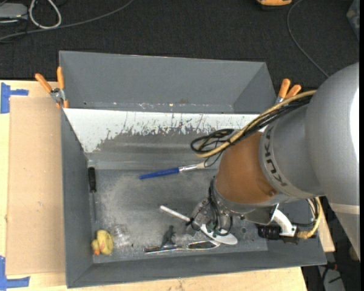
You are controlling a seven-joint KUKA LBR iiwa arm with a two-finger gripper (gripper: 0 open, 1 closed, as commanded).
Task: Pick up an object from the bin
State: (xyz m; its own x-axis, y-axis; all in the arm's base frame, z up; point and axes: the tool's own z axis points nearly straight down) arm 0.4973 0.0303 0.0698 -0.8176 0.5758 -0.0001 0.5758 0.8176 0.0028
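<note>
My gripper (204,220) is low in the bin's front right part, beneath the arm's wrist. Just left of it lies the handle of a white spoon-like tool, which runs under the gripper. In front of the gripper, along the front wall, lie a small dark tool with silvery blades (173,242) and the flat end of the white tool. A blue-handled brush (163,173) lies further back, pointing toward the wrist.
A yellow rubber duck (101,242) and a clear plastic piece (121,237) sit in the front left corner. A black-handled screwdriver (91,179) lies along the left wall. A black and white item (278,228) is at the right, under the arm.
</note>
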